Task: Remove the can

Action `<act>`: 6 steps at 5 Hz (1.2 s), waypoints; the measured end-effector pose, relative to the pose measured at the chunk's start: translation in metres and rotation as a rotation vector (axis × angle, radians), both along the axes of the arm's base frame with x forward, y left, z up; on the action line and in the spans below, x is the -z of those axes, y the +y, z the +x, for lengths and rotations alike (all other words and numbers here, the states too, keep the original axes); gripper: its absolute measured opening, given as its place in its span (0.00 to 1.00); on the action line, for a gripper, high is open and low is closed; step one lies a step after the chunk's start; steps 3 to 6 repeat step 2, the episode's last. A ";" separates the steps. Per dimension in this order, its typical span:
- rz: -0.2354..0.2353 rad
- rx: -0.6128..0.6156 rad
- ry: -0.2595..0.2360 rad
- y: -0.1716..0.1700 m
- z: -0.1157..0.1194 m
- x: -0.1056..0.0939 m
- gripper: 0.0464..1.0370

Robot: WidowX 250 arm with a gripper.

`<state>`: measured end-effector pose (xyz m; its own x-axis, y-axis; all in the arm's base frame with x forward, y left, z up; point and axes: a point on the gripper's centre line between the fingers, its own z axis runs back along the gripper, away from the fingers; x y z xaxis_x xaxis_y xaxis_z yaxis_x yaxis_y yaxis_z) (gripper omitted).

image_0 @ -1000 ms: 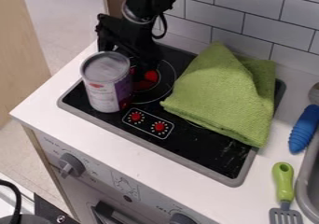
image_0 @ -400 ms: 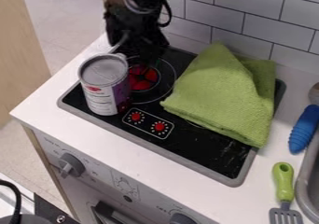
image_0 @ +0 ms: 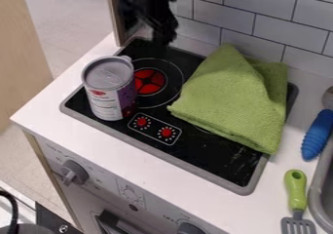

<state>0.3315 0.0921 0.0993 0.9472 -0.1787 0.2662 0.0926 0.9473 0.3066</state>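
Observation:
The black gripper hangs at the top of the camera view, above the back left corner of the stove. It is open, with a gap between its fingers and nothing held. Below it and nearer the viewer, the can stands upright on the left part of the black stove top. The can has a grey lid and a white and purple label, and it stands just left of the red burner, apart from the gripper.
A green cloth lies bunched over the stove's right side. Farther right are a blue-handled tool, a green-handled spatula and the grey sink edge. A tiled wall runs behind the stove.
The gripper has drawn back from beside the can, toward the top edge and upward. The can shifted slightly toward the viewer and turned a little, then stayed put.

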 end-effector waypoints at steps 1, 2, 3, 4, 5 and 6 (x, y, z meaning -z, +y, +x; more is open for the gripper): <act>0.018 -0.029 -0.012 0.018 -0.004 -0.005 0.96; 0.008 -0.004 -0.042 0.033 -0.017 -0.017 0.96; 0.008 -0.004 -0.042 0.033 -0.017 -0.017 0.96; 0.008 -0.004 -0.042 0.033 -0.017 -0.017 0.96; 0.008 -0.004 -0.042 0.033 -0.017 -0.017 0.96; 0.008 -0.004 -0.042 0.033 -0.017 -0.017 0.96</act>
